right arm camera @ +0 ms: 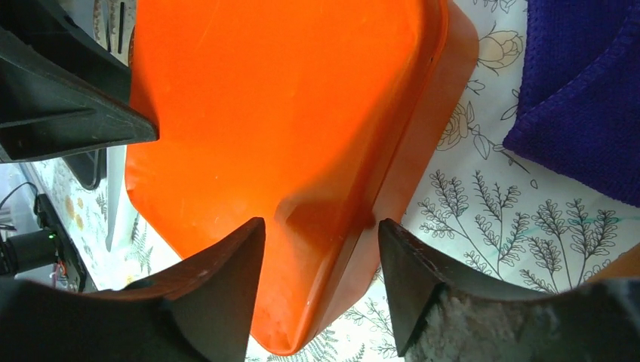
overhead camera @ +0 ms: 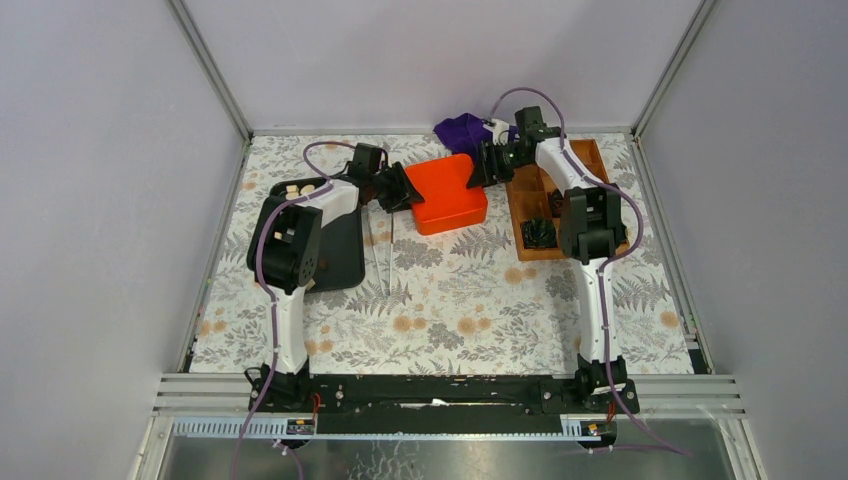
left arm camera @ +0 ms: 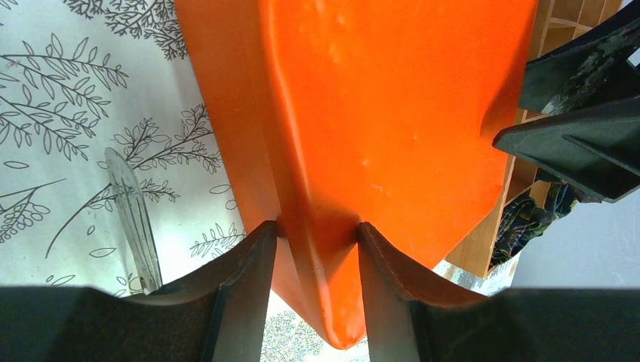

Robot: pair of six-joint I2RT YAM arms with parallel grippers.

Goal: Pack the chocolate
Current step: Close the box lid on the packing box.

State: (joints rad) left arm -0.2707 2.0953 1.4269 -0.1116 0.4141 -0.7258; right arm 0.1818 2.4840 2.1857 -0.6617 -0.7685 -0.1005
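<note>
Away left of the left claw (left arm camera: 317, 228), which pinches the orange box (overhead camera: 450, 192), lies chocolate (overhead camera: 292, 188); right claw (right arm camera: 321, 230) stands parted

Orange box (overhead camera: 450, 195) fills middle, between left end effector (overhead camera: 408, 189) and right end effector (overhead camera: 479, 166). Wooden box (overhead camera: 521, 212) right, black tray (overhead camera: 345, 250) left. Near bench (overhead camera: 450, 312) free.

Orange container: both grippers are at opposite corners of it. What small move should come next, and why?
Probably open the left gripper and back it off: it pinches one corner of the orange container, which seems set down beside the wooden box.
</note>
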